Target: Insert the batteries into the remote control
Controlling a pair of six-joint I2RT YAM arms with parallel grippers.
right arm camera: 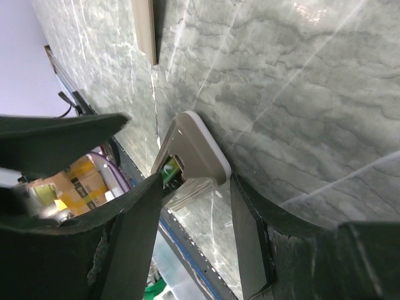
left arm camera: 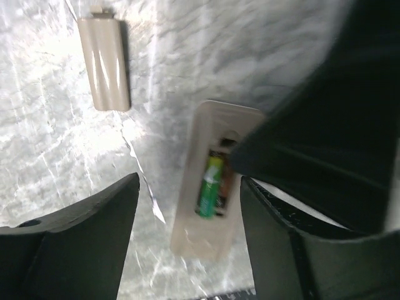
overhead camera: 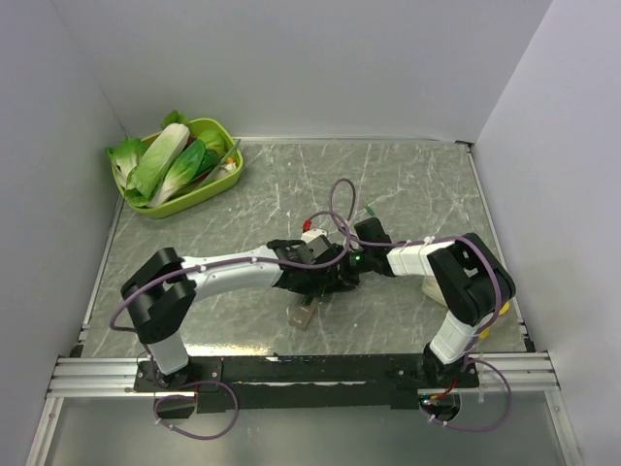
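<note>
No legible text or numbers in any view. Green battery (left arm camera: 210,187) in the remote control (left arm camera: 200,234) has a label, but it's too blurred to read.

bench (overhead camera: 417,184): grey-green marble, white veins
remote control (left arm camera: 203,240): dull beige back
battery (left arm camera: 210,186): bright green
battery cover (left arm camera: 105,62): beige
tray (overhead camera: 199,200): lime green

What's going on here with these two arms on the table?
Two robot arms are putting batteries into a remote control. It lies face down on the table with its battery bay open. One green battery sits inside; a second can't be made out. The right gripper clasps one end of the remote, apparently bracing it. The left gripper hovers open just above the bay, holding nothing. The battery cover lies apart on the table.
</note>
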